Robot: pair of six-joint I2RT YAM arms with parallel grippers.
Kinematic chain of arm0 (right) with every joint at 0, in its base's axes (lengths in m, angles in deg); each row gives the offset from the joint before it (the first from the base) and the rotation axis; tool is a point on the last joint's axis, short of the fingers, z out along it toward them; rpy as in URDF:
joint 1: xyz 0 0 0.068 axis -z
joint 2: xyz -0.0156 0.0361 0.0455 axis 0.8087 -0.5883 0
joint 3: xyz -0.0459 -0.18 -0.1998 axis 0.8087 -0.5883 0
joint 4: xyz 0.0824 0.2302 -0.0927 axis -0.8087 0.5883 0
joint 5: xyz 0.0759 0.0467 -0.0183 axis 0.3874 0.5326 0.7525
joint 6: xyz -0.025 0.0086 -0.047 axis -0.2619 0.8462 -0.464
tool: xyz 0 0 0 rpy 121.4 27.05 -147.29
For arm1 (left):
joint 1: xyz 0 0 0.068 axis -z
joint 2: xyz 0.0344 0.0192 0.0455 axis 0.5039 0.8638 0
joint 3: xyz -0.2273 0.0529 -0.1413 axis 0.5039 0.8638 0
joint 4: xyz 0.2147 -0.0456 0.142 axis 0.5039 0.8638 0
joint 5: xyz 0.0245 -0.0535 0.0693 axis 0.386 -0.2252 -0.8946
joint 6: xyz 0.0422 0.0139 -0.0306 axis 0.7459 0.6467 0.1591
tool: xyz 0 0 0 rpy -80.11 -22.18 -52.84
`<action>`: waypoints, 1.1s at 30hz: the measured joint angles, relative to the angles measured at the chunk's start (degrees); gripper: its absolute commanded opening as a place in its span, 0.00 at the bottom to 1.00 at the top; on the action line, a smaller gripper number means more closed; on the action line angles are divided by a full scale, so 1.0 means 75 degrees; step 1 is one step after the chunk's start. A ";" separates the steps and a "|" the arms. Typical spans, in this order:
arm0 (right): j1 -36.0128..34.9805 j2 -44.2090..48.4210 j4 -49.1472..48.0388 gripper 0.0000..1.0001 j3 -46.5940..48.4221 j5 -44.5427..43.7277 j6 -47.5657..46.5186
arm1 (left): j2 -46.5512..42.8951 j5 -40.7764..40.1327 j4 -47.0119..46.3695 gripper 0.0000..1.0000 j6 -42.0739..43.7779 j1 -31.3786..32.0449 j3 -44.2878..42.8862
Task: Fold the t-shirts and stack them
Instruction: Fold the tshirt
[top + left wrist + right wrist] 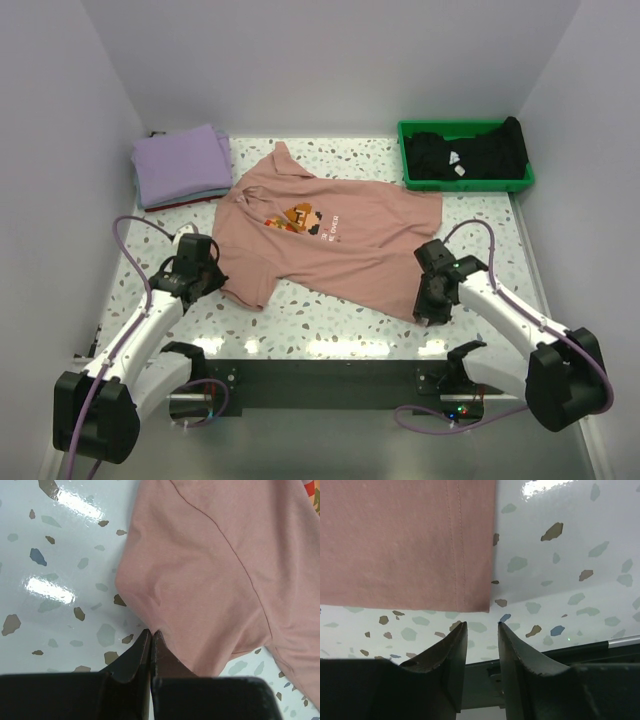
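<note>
Left fingers [132, 657]: your left gripper [151, 632] has them pressed together on the edge of the near sleeve [165, 595] of the pink t-shirt [330, 240]. The cloth puckers right at the tips.
Right fingers [451, 650]: your right gripper [482, 624] holds them apart with nothing between them. They sit just off the near corner of the hem [465, 580] and do not touch it.
Pink t-shirt: it lies spread out flat in the middle of the table [300, 335]. Its print [300, 218] faces up, the collar points left and the hem points right. It has no fold in it yet.
Lavender t-shirt [180, 165]: it is folded and sits on top of a small stack at the far left. A dark red edge peeks out under it.
Black t-shirt [470, 155]: it is bunched up in the green tray [465, 185] at the far right and is not folded.
Done so far: you have a stack started at the far left.
Left to do: you look about to fold the pink one. After that you stack it, then do the black one.
</note>
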 measured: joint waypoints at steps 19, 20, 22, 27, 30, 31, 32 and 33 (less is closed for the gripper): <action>0.0000 -0.0431 -0.0973 0.38 -0.0513 -0.0189 0.0402 | -0.0003 0.0017 0.0000 0.00 0.0000 0.0000 0.0000; 0.0000 -0.0431 -0.0991 0.37 -0.0516 -0.0195 0.0405 | -0.0003 0.0015 0.0000 0.00 0.0000 0.0000 0.0000; 0.0000 -0.0437 -0.1040 0.33 -0.0516 -0.0210 0.0417 | -0.0003 0.0017 0.0000 0.00 0.0000 0.0000 0.0000; 0.0000 -0.0525 -0.1195 0.16 -0.0498 -0.0152 0.0431 | 0.0000 0.0085 -0.0009 0.00 0.0012 0.0000 0.0000; -0.0003 -0.0539 -0.1262 0.07 -0.0487 -0.0128 0.0423 | 0.0000 0.0172 -0.0009 0.00 0.0032 0.0000 -0.0006; -0.0003 -0.0542 -0.1274 0.05 -0.0484 -0.0114 0.0417 | 0.0003 0.0216 -0.0006 0.00 0.0044 0.0000 -0.0017; 0.0000 -0.0542 -0.1274 0.02 -0.0478 -0.0096 0.0408 | 0.0035 0.0303 0.0058 0.00 0.0090 0.0000 -0.0085; 0.0000 -0.0539 -0.1262 0.00 -0.0472 -0.0079 0.0391 | 0.0090 0.0364 0.0114 0.00 0.0146 -0.0003 -0.0187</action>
